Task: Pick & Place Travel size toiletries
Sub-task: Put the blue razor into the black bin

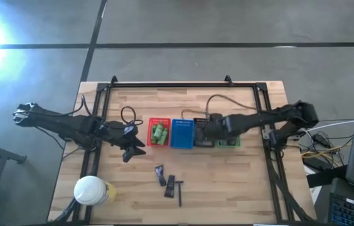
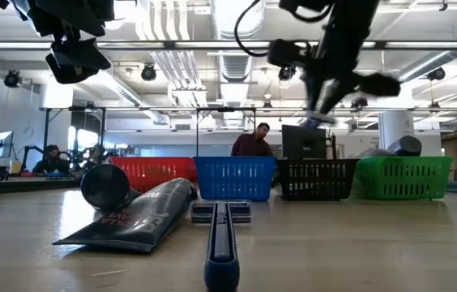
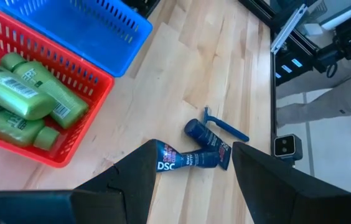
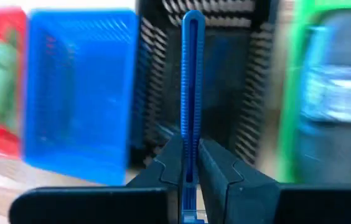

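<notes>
My right gripper (image 1: 203, 130) hovers over the black basket (image 1: 203, 139) and is shut on a thin blue razor (image 4: 192, 74). My left gripper (image 1: 128, 150) is open, raised beside the red basket (image 1: 159, 132), which holds green bottles (image 3: 23, 102). In the left wrist view two dark tubes (image 3: 194, 158) and a blue razor (image 3: 225, 127) lie flat on the wood beyond its fingers (image 3: 195, 148). Grey-silver pieces (image 4: 337, 93) lie in the green basket (image 1: 228, 142). My right gripper (image 4: 191, 149) pinches the blue razor's ribbed handle near one end (image 4: 191, 140) between its two fingers. The handle runs along the fingers and sticks out well past their tips. It is lifted clear, over the black basket (image 4: 238, 93).
Red, blue (image 1: 182, 133), black and green baskets stand in a row mid-table. A white-lidded yellow container (image 1: 91, 191) sits at the near left corner. Loose tubes and a razor lie toward the near edge. A black frame (image 1: 183, 85) borders the table. A person (image 2: 253, 142) stands beyond.
</notes>
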Controlling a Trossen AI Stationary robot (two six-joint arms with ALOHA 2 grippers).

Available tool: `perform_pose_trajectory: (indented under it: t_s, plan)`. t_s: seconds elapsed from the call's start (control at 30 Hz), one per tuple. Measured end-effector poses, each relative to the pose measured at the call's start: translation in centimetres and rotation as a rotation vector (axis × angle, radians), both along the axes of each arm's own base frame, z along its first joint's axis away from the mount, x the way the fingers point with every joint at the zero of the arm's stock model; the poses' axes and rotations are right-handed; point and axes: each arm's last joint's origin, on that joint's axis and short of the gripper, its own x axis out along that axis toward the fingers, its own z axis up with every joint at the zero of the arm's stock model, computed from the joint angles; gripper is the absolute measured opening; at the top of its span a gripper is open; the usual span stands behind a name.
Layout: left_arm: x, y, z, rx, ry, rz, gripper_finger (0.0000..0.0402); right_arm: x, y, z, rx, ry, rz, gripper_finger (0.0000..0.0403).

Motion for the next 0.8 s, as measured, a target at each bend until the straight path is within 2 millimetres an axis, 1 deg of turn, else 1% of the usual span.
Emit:
perform_pose_trajectory:
  t_s: [0.07, 0.1, 0.2, 0.27, 0.37, 0.43, 0.53, 0.67, 0.8]
  plan:
    - [0.0, 0.0, 0.0, 0.006, -0.006, -0.005, 0.0213, 0.3, -1.5, -0.7, 0.042, -0.114, -0.006, 0.0022]
    - [0.0, 0.0, 0.0, 0.011, -0.007, -0.008, 0.0213, 0.3, -2.0, -1.1, 0.049, -0.132, -0.005, 0.0022]
    - [0.0, 0.0, 0.0, 0.015, -0.008, -0.011, 0.0213, -0.2, -2.8, -3.0, 0.046, -0.059, -0.039, 0.0022]
    - [0.0, 0.0, 0.0, 0.015, -0.008, -0.011, 0.0213, -0.3, -3.1, -3.7, 0.047, -0.020, -0.045, 0.0023]
    - [0.0, 0.0, 0.0, 0.016, -0.008, -0.011, 0.0213, -0.1, -3.3, -4.4, 0.033, 0.002, -0.032, 0.0029]
    - [0.0, 0.0, 0.0, 0.018, -0.009, -0.012, 0.0213, 0.1, -3.4, -4.8, 0.003, 0.031, -0.039, 0.0041]
    - [0.0, 0.0, 0.0, 0.019, -0.010, -0.014, 0.0213, 0.7, -3.4, -4.8, -0.043, 0.045, -0.008, 0.0071]
    - [0.0, 0.0, 0.0, 0.020, -0.010, -0.015, 0.0213, 1.5, -3.6, -4.9, -0.060, 0.072, 0.070, 0.0125]
    - [0.0, 0.0, 0.0, 0.020, -0.009, -0.015, 0.0213, 2.4, -3.0, -3.3, -0.057, 0.058, 0.134, 0.0180]
